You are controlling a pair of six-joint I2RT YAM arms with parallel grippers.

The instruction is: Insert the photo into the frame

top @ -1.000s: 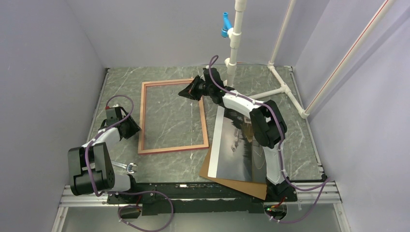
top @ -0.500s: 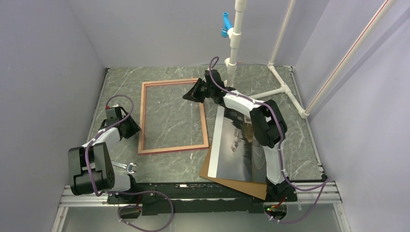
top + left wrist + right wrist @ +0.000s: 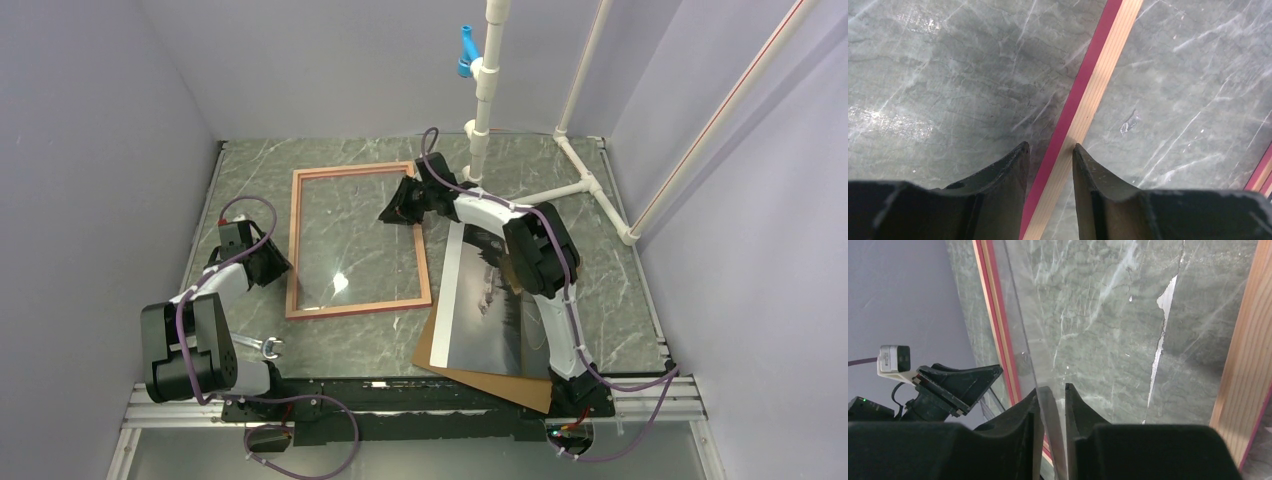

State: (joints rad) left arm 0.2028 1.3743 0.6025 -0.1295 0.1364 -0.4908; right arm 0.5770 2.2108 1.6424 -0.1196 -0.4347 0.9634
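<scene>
Find the photo (image 3: 490,300) face up on a brown board (image 3: 490,385) at the near right of the bench (image 3: 600,290), outside the frame (image 3: 355,308) and just beside its right rail. Place it behind the right claw (image 3: 400,208), back toward that arm's own base, with the long axis running near to far, roughly parallel to the long sides of the frame. Count the right arm as much the nearer. Rule out the left claw (image 3: 272,265), parked across the whole frame from the photo.

Read the right claw at the far right corner of the frame, fingers set either side of the raised edge of a clear pane (image 3: 1083,330), seemingly tilted up from the opening. Cannot tell from the wrist view whether pinching that edge or only straddling it. Read the left claw as released: fingers parted over the left rail of the frame, with bare bench between one finger and the rail, nothing clamped.

Judge the coming reach as a pull back and down toward the photo's far short edge, once clear of the pane.

Hidden: much of the photo's right half and part of the board, under the right forearm. Hard to make out: the pane from above, betrayed only by a glint inside the frame, and the lie of its lower edge.
</scene>
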